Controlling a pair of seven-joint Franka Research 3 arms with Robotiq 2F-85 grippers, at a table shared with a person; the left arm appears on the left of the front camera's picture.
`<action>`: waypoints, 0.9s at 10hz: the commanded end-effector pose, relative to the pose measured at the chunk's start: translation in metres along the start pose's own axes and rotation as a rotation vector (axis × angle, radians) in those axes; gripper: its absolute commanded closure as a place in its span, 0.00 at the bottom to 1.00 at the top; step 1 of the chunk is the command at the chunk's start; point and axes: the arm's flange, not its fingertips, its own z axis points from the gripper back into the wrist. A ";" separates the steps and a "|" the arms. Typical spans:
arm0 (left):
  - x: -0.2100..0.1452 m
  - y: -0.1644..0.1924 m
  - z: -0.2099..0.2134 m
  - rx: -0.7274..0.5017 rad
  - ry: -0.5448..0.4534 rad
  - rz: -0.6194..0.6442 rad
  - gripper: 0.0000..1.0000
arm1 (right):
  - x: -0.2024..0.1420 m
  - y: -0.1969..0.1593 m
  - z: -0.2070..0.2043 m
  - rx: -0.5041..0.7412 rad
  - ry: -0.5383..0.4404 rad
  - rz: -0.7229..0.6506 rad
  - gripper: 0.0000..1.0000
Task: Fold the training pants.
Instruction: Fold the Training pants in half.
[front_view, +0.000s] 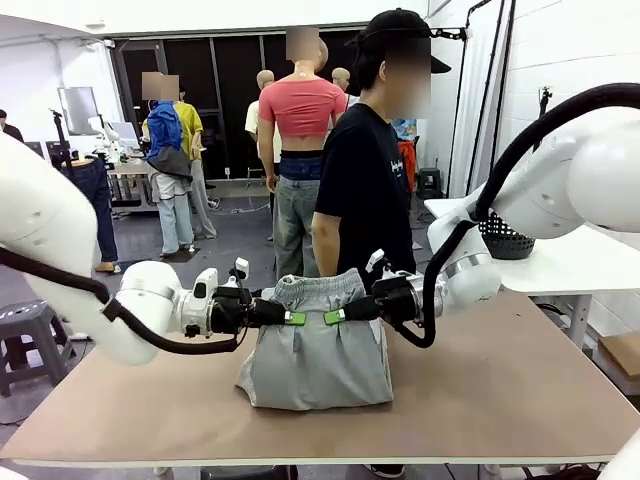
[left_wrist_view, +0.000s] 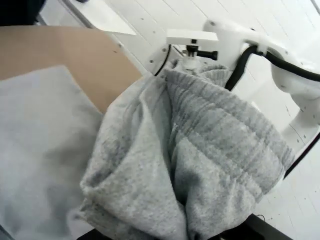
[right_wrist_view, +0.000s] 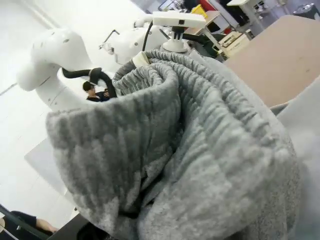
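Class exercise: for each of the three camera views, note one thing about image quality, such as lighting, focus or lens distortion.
Front view: even indoor light, the training pants sharp, only a soft shadow under them on the table. Left wrist view: wide-angle, the near fabric looms large and slightly soft, the white background washed out. Right wrist view: the waistband bulges with lens distortion against a bright, overexposed background.

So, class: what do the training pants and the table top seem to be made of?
Training pants: soft grey knit, probably cotton fleece; it looks matte and fuzzy, with a ribbed gathered waistband. Table: a flat tan board, likely fibreboard or laminate; matte with no visible grain.
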 end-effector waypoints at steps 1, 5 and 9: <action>0.010 0.036 0.002 0.008 -0.035 0.105 1.00 | 0.014 -0.020 0.015 -0.041 -0.039 -0.076 1.00; 0.013 0.048 -0.005 -0.004 -0.025 0.079 1.00 | 0.010 -0.036 0.012 -0.052 -0.021 -0.073 1.00; 0.013 0.051 -0.008 -0.017 -0.021 0.082 1.00 | 0.008 -0.038 0.012 -0.054 -0.019 -0.088 1.00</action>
